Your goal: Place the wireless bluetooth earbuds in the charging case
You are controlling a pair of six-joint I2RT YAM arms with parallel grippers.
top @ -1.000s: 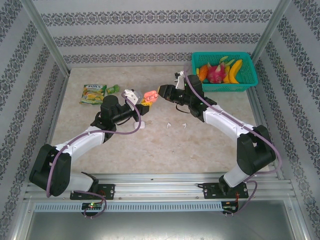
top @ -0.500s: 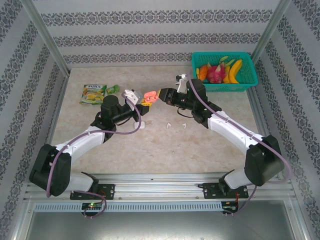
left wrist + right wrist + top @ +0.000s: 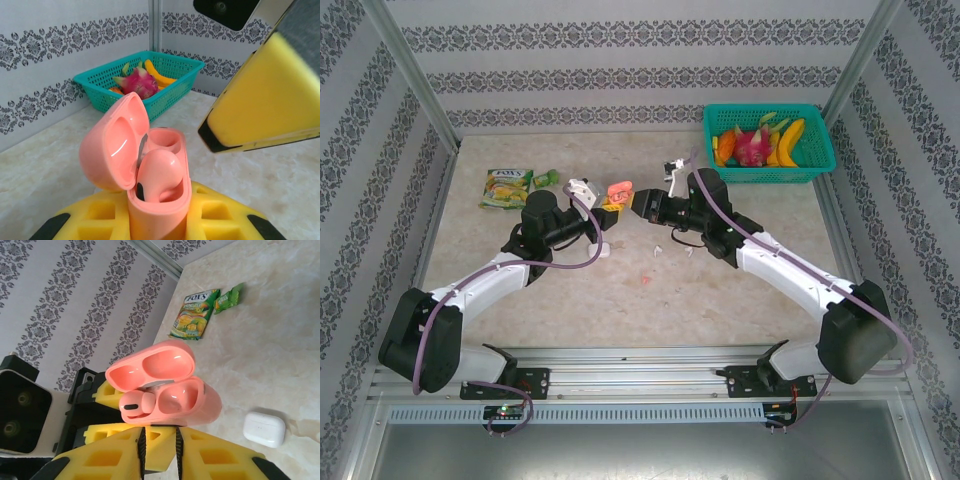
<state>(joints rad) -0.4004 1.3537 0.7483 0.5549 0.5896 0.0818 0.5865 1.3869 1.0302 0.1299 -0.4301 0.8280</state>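
Note:
My left gripper (image 3: 608, 207) (image 3: 157, 227) is shut on a salmon-pink charging case (image 3: 618, 189) (image 3: 159, 205) (image 3: 200, 405), held upright with its lid open. One pink earbud (image 3: 157, 172) (image 3: 135, 406) sits in a slot; the slot beside it is empty. My right gripper (image 3: 638, 203) (image 3: 159, 452) hovers just right of the case, its yellow fingers a narrow gap apart with nothing between them. Another pink earbud (image 3: 645, 279) lies on the table below the grippers. Two white earbuds (image 3: 658, 250) (image 3: 689, 250) lie near it.
A white charging case (image 3: 604, 251) (image 3: 264, 429), closed, rests by the left arm. A teal basket (image 3: 768, 177) (image 3: 100, 87) of fruit stands at the back right. Snack packets (image 3: 507, 187) (image 3: 195, 315) lie at the back left.
A pink earbud has turned up on the table in front of the grippers. The right arm has shifted left and nearer, closing on the case. The left arm has stayed put.

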